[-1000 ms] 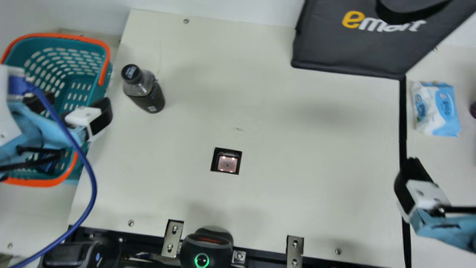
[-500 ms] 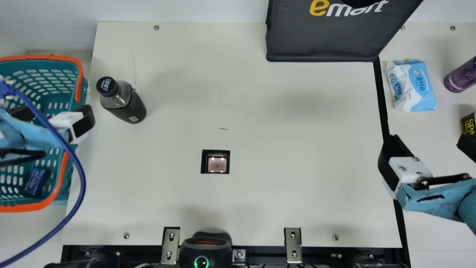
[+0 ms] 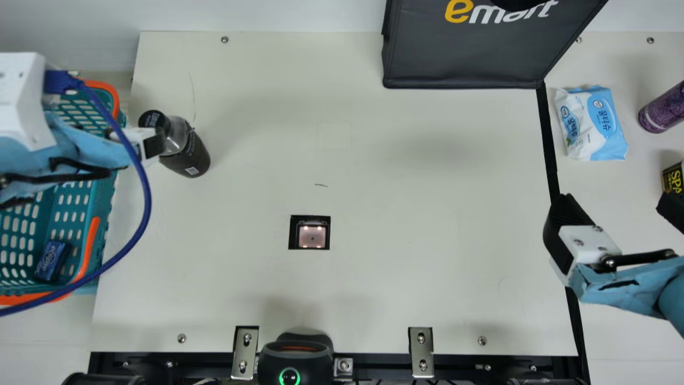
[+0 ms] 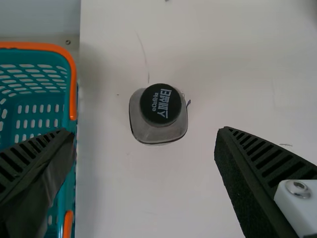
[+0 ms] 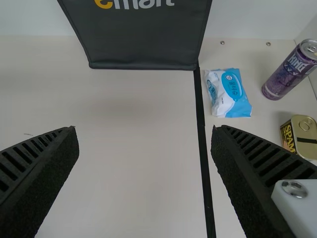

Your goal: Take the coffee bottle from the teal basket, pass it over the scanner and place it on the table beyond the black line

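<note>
One coffee bottle (image 3: 187,154) stands just beyond the tips of the wide-open left pincer (image 3: 116,136).

Item: left arm (image 3: 80,147), light blue, entering from nine o'clock (blue cable (image 3: 147,203) looping off its white wrist housing (image 3: 21,96)). Item: left gripper (image 3: 131,138), toward ten o'clock, ribbed black fingers (image 4: 247,178) spread wide. Item: right arm (image 3: 630,280), light blue, entering from near four o'clock. Item: right gripper (image 3: 614,206), at three o'clock, its pair likewise well apart.
</note>
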Tool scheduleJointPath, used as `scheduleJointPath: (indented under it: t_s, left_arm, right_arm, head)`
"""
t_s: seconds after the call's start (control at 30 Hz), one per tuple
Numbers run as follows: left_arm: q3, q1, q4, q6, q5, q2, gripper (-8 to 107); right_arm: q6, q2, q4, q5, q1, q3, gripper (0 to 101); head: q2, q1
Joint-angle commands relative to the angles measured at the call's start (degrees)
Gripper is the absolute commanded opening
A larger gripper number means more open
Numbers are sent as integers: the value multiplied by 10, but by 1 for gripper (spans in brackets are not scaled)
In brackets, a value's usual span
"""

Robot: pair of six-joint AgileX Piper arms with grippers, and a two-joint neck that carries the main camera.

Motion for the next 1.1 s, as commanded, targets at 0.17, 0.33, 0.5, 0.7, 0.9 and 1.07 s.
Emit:
scheduleJointPath:
  t_s: [0.17, 0.33, 0.5, 0.7, 0.9, 1.07]
  left_arm:
    - [13, -17, 12, -24, -34, 37, 90]
    - [32, -21, 14, -36, -72, 54, 90]
    - [55, -23, 11, -46, -119, 67, 90]
    - [77, -25, 11, -59, -175, 78, 90]
    - [89, -27, 12, -67, -207, 87, 90]
    - [96, -29, 17, -77, -222, 91, 63]
  right_arm:
    - [0, 0, 0, 0, 0, 0, 95]
    - [0, 0, 0, 0, 0, 0, 95]
    - [0, 0, 0, 0, 0, 0, 95]
    - [0, 0, 0, 0, 0, 0, 95]
    - [0, 0, 0, 0, 0, 0, 95]
    - [0, 0, 0, 0, 0, 0, 95]
  head:
    - [0, -17]
    - [0, -17]
    - [0, -17]
    - [0, -17]
    - [0, -17]
    - [0, -17]
